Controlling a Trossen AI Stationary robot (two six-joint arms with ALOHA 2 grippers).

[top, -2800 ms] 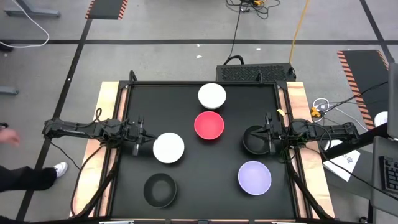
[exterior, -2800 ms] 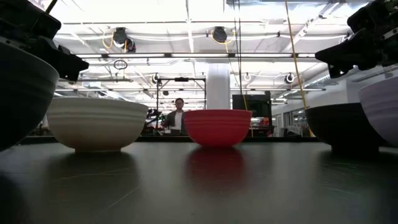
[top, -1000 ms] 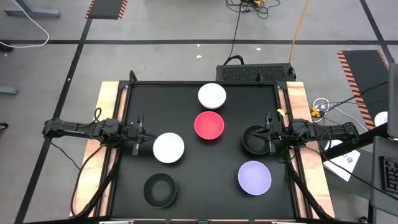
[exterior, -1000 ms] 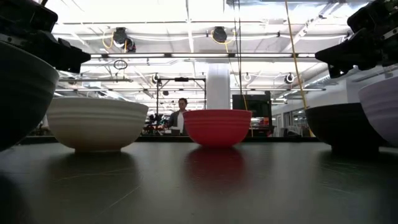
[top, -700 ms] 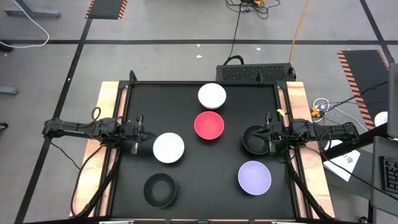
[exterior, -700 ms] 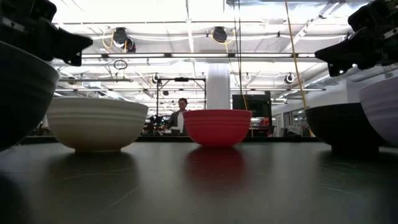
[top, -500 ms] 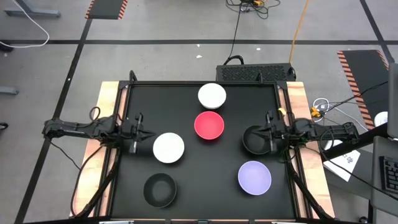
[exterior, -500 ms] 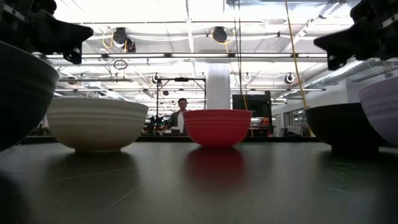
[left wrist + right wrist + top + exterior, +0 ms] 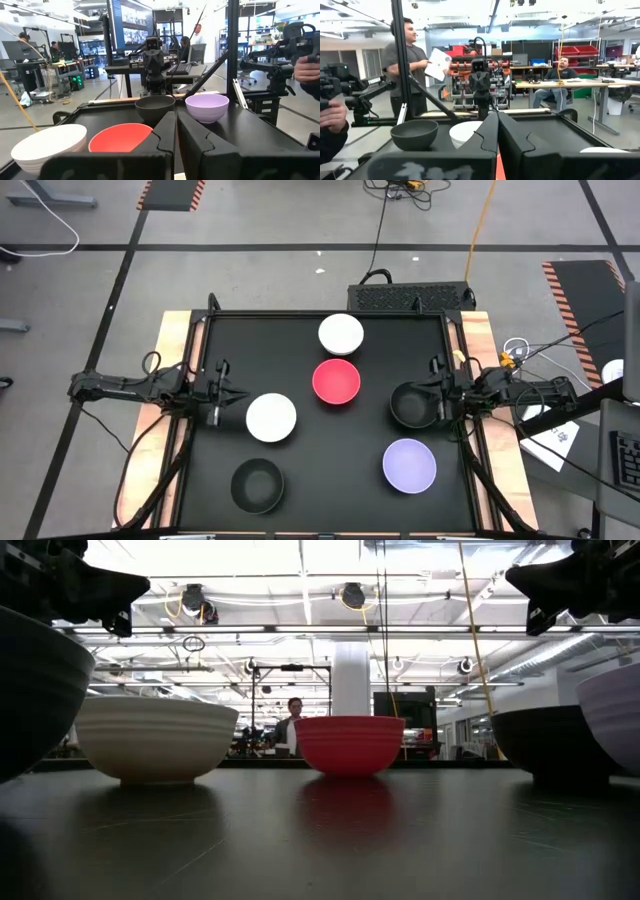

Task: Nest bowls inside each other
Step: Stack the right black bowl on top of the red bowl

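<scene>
Six bowls stand upright on their bases on the black table. In the high view I see a white bowl [image 9: 341,334] at the far side, a red bowl [image 9: 336,382], a second white bowl [image 9: 271,418], a black bowl [image 9: 257,484] near the front, another black bowl [image 9: 413,405] and a lavender bowl [image 9: 409,465]. My left gripper [image 9: 222,392] hovers shut, left of the second white bowl. My right gripper [image 9: 438,391] hovers shut over the right rim of the right-hand black bowl. Both are raised above bowl height in the low view, left [image 9: 120,600] and right [image 9: 525,595].
The table has raised wooden side rails [image 9: 172,360]. Free black surface lies between the red bowl and the front edge [image 9: 330,480]. People stand and sit in the room beyond the table [image 9: 412,65], and a hand holds a device at one edge [image 9: 307,67].
Both grippers have risen a little above the bowls, staying shut. The left gripper has also drawn slightly back toward the table's left edge. No bowl has moved.
</scene>
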